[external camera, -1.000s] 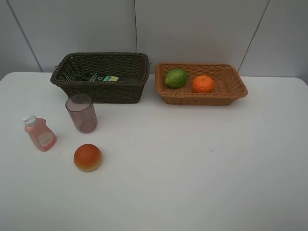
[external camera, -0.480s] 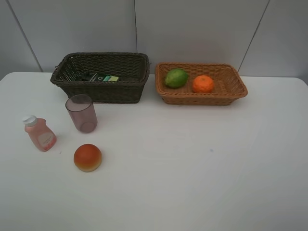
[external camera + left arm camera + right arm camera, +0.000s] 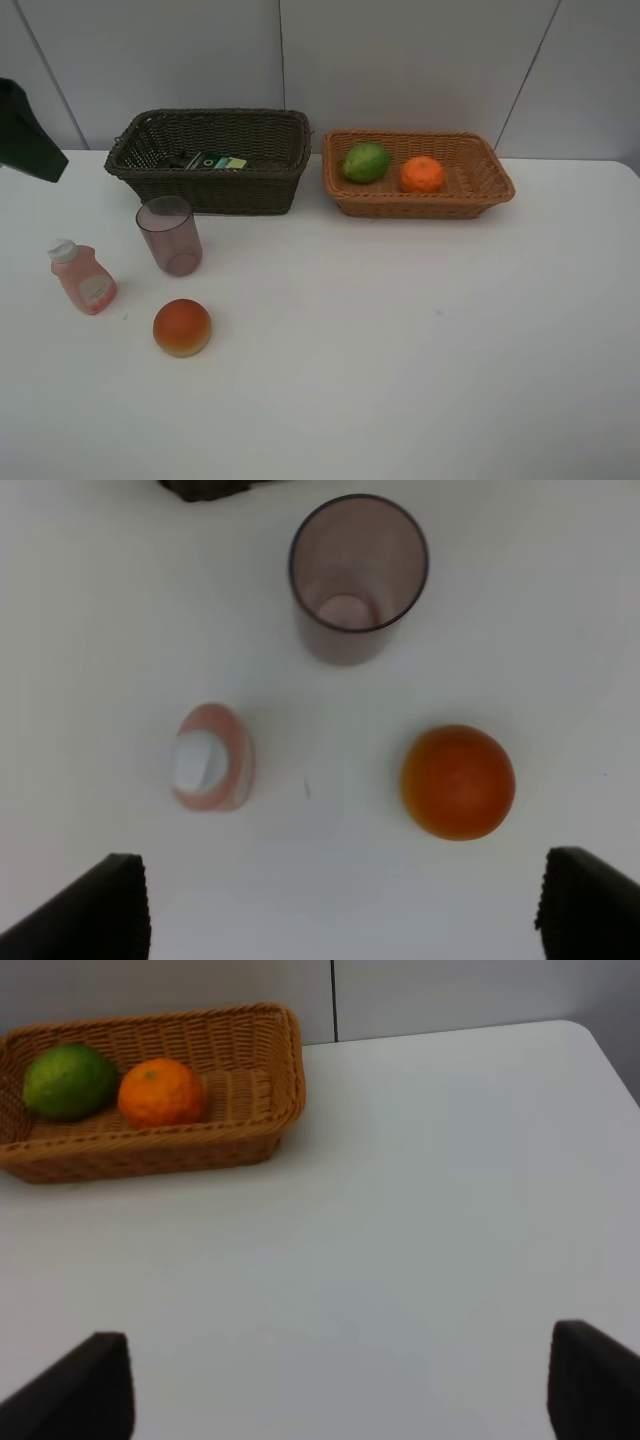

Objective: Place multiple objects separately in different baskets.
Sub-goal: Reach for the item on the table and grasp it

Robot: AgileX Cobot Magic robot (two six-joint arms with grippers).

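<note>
The white table (image 3: 420, 350) held two baskets side by side at the back, close to each other but not touching. The dark brown basket (image 3: 210, 192) was on the left, and the dark pump bottle (image 3: 206, 161) with its green and yellow label lay down inside it. The light tan basket (image 3: 425, 207) was on the right, and the green lime (image 3: 366, 162) and the orange tangerine (image 3: 421, 174) sat in it next to each other. Three things were not in any basket. The purple cup (image 3: 169, 236) stood upright just in front of the dark brown basket. The pink bottle (image 3: 83, 278) with the white cap stood near the cup, closer to the left edge of the table. The red-orange round fruit (image 3: 182, 327) sat on the table in front of the cup, apart from it and from the bottle. The left jaws hung above these three things, spread wide, with one dark fingertip (image 3: 95, 910) out at each side and nothing held between them. The right jaws were spread too, with their fingertips (image 3: 85, 1385) far apart over bare table near the tan basket, and they held nothing. A dark shape (image 3: 22, 130) showed at the left edge of the high view, but too little of it could be seen to tell what it was
</note>
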